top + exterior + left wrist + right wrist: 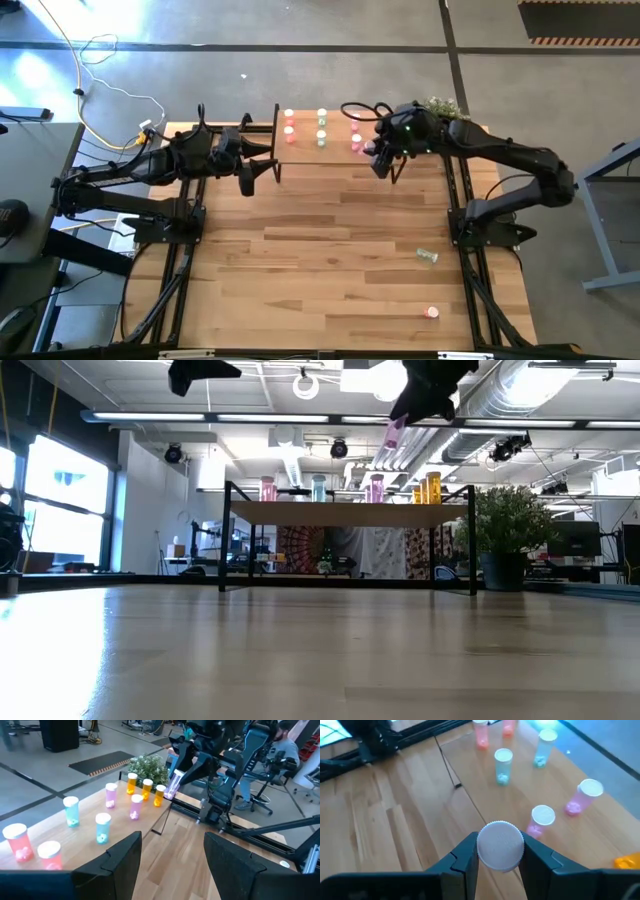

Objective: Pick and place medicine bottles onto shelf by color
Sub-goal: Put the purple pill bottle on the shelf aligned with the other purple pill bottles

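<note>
Your right gripper (500,855) is hanging in the air beside the shelf (300,152), its jaws clamped on a pink bottle (394,435) (white cap facing the wrist camera). Your left gripper (262,162) is waiting at the shelf's other end with its jaws standing apart, holding nothing. Red, green, pink and orange bottles are standing on the shelf, while one green bottle (427,256) is lying and one red bottle (431,312) is standing on the bench (320,270).
</note>
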